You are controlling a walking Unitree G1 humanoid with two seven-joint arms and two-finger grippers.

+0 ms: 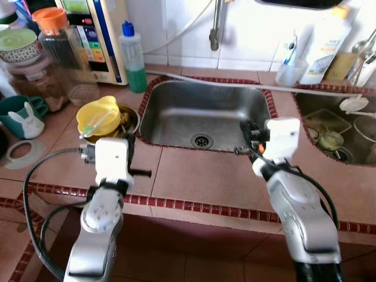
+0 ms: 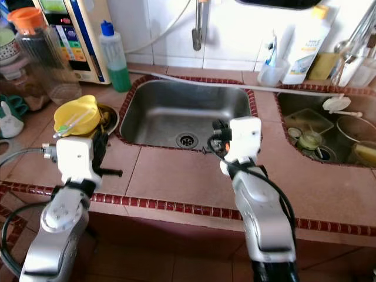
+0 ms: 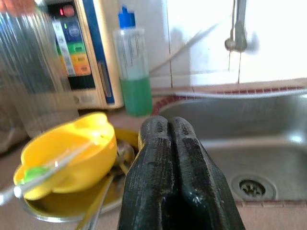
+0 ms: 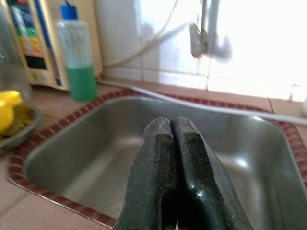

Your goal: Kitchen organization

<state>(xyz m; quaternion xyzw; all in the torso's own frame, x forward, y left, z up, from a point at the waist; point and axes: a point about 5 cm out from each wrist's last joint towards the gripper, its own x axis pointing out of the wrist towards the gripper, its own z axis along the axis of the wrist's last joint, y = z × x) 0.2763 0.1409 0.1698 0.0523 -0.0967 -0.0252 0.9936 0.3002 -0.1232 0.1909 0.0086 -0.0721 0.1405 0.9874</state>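
Observation:
A yellow bowl [image 1: 98, 116] with a clear-and-green utensil across it sits in a shallow metal dish [image 1: 133, 119] on the tiled counter, left of the steel sink [image 1: 176, 111]. My left gripper [image 3: 168, 132] is shut with nothing in it, just in front of the bowl and a little to its right. My right gripper [image 4: 170, 128] is shut too and hovers over the sink's front right corner [image 1: 249, 134], pointing level across the basin. The basin holds nothing but its drain [image 1: 201, 140].
A green soap bottle [image 1: 134, 59], a water purifier [image 1: 103, 35] and an orange-lidded jar [image 1: 59, 53] stand at the back left. A bunny cup [image 1: 26, 120] is far left. A faucet [image 1: 217, 26] hangs above. A second sink [image 1: 305, 103] with dishes lies right.

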